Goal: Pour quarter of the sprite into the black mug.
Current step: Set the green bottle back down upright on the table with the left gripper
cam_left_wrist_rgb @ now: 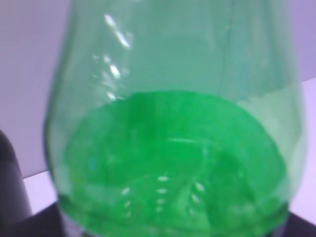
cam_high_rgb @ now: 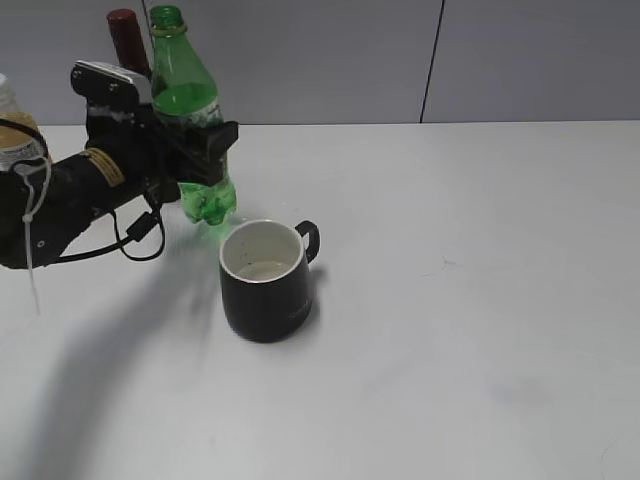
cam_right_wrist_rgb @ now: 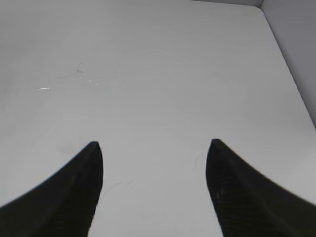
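The sprite (cam_high_rgb: 183,90) is a green capless bottle held almost upright above the table, its base just left of and behind the black mug. My left gripper (cam_high_rgb: 200,150) is shut on the bottle's middle and hides the label. The bottle fills the left wrist view (cam_left_wrist_rgb: 173,148), green liquid in its lower part. The black mug (cam_high_rgb: 264,281) stands on the table, handle pointing back right, with a little liquid inside its white interior. My right gripper (cam_right_wrist_rgb: 154,148) is open and empty over bare table; it does not show in the exterior view.
A dark wine bottle with a red top (cam_high_rgb: 126,38) stands behind the sprite. An orange-juice bottle (cam_high_rgb: 12,125) stands at the far left edge. The white table (cam_high_rgb: 460,300) stretches right of the mug; its corner (cam_right_wrist_rgb: 259,7) shows in the right wrist view.
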You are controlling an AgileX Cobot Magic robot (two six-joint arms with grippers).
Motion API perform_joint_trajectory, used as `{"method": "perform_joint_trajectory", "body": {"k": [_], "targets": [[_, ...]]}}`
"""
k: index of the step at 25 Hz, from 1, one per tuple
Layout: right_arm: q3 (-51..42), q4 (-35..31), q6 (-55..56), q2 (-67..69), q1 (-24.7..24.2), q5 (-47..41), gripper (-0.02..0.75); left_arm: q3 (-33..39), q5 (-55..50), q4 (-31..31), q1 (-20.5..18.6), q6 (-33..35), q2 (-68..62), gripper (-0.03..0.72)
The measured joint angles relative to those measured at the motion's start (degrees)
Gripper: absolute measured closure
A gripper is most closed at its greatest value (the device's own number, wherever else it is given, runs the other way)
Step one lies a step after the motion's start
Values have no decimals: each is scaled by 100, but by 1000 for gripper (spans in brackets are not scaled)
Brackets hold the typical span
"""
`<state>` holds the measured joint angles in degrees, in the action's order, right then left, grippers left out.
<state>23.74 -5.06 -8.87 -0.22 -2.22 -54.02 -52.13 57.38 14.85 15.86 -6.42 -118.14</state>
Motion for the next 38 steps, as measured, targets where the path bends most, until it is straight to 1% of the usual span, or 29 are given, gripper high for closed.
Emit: {"method": "perform_joint_trajectory", "body": {"k": [3, 9, 12, 19, 26, 27, 31, 32, 34, 38], "targets": [[0, 0, 0, 0, 0, 0, 238, -300, -109, 54, 19, 0, -188, 246], [0, 0, 0, 0, 0, 0, 238, -735, -449, 74, 257, 0, -451, 246], [0, 0, 0, 0, 0, 0, 238, -785, -474, 13, 323, 0, -529, 246], [0, 0, 0, 0, 0, 0, 238, -797, -509, -167, 336, 0, -641, 246], [0, 0, 0, 0, 0, 0, 238, -802, -516, -173, 336, 0, -641, 246], [0, 0, 0, 0, 0, 0, 238, -802, -517, -173, 336, 0, -641, 241], [0, 0, 0, 0, 0, 0, 238, -804, -503, -173, 336, -17, -641, 108], [0, 0, 0, 0, 0, 0, 238, -825, -453, -173, 336, -17, -641, 88], [0, 0, 0, 0, 0, 0, 238, -839, -372, -173, 336, -17, -635, 66], [0, 0, 0, 0, 0, 0, 238, -839, -492, -56, 336, -17, -568, 56]]}}
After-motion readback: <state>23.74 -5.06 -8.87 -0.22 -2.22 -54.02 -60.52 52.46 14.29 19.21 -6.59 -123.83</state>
